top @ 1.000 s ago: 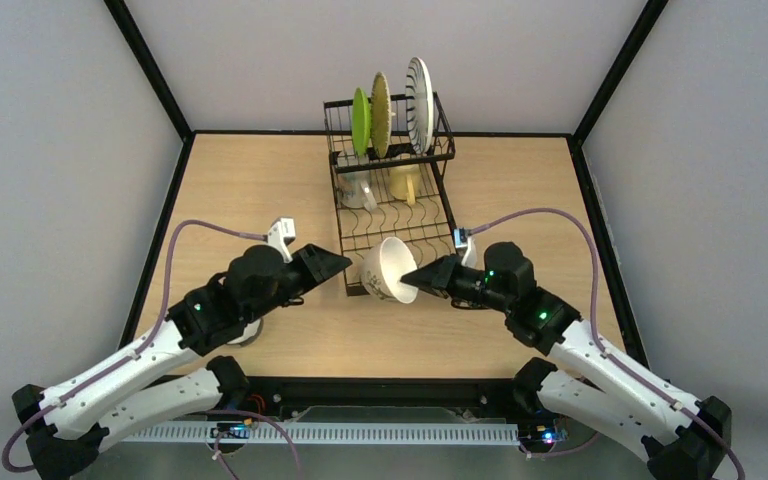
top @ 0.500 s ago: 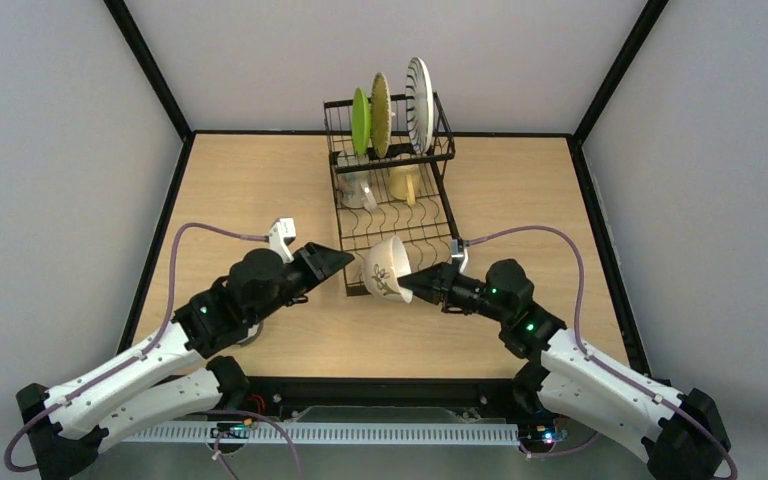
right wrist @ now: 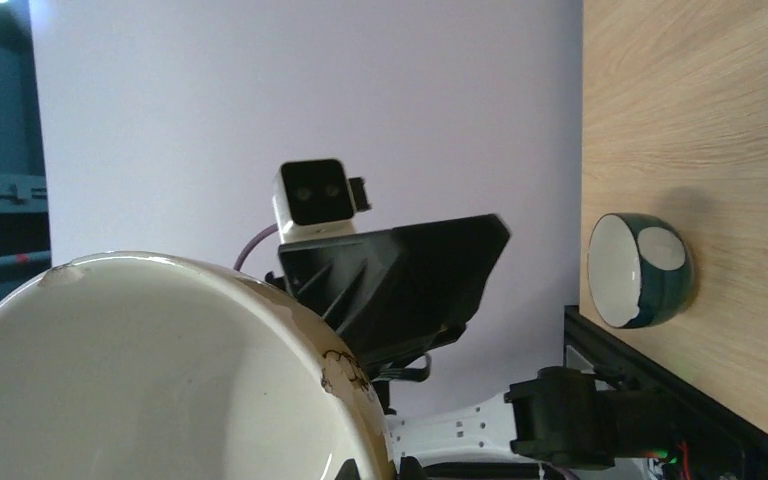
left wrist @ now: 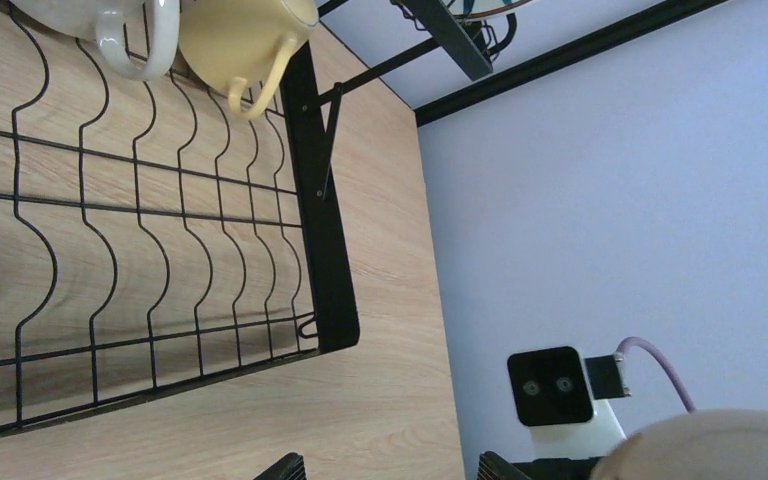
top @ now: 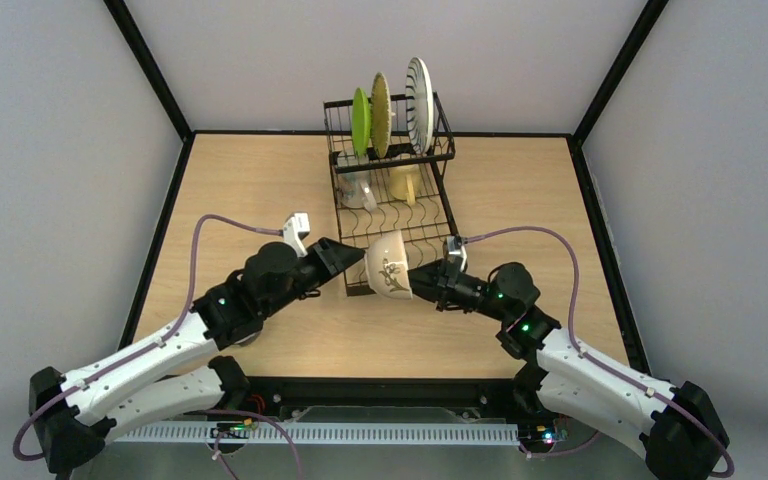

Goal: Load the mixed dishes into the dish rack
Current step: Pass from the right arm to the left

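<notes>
My right gripper (top: 417, 281) is shut on the rim of a cream bowl (top: 388, 264) with a brown pattern, held tilted over the front edge of the dish rack (top: 449, 212). The right wrist view shows the bowl's white inside (right wrist: 160, 370) with the rim between my right gripper's (right wrist: 380, 469) jaws. My left gripper (top: 352, 256) stands open just left of the bowl, nothing in it. Green plate (top: 361, 120), bamboo plate (top: 380, 112) and striped plate (top: 419, 100) stand in the raised tier. A yellow mug (top: 405, 180) and white mug (top: 357, 190) lie on the lower tray.
A dark blue-green bowl (right wrist: 640, 270) with a white inside stands upright on the table near the left arm's base. The left wrist view shows the rack's black frame (left wrist: 322, 220), the yellow mug (left wrist: 245, 40) and bare wood beside it.
My right gripper has raised the bowl a little at the rack's front edge and turned it so its patterned outside shows. My left gripper has moved right, close to the bowl.
</notes>
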Controlling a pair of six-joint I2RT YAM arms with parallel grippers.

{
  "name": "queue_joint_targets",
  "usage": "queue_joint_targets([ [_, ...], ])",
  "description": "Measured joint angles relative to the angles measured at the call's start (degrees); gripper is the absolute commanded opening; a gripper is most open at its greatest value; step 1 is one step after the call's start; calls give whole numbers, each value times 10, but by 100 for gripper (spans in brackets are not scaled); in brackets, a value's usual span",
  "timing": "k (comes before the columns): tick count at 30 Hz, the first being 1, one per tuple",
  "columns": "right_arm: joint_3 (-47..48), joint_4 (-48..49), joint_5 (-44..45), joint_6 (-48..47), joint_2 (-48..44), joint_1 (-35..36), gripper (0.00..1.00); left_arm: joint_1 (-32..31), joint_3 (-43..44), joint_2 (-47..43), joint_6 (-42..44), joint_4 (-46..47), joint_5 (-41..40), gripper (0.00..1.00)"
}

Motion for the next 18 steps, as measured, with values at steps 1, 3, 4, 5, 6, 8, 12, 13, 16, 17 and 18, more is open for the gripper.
queue_joint_targets([
  [1,0,7,-3,3,0,0,0,2,-1,4,0,6,2,99],
  [3,0,12,-8,3,0,0,0,7,-2,14,2,13,8,99],
  [4,1,8,-11,-2,-1,0,0,10,-2,18,3,17,11,99],
  [5,3,-3,-13,-10,-1,0,0,13,-2,21,4,19,14,99],
  [6,12,-26,-16,-26,-1,0,0,17,-2,24,6,21,16,99],
  [8,37,-82,-17,-60,-1,0,0,23,-2,25,9,21,18,99],
  [12,95,-172,-13,-137,0,0,0,36,6,26,16,10,20,99],
  [13,112,-197,-9,-156,2,0,0,38,13,26,18,0,20,99],
  [16,166,-272,7,-222,8,0,0,40,34,29,24,-28,18,99],
  [17,185,-299,13,-243,11,0,0,41,43,29,26,-41,15,99],
  [18,200,-322,20,-263,14,0,0,42,53,29,28,-53,13,99],
])
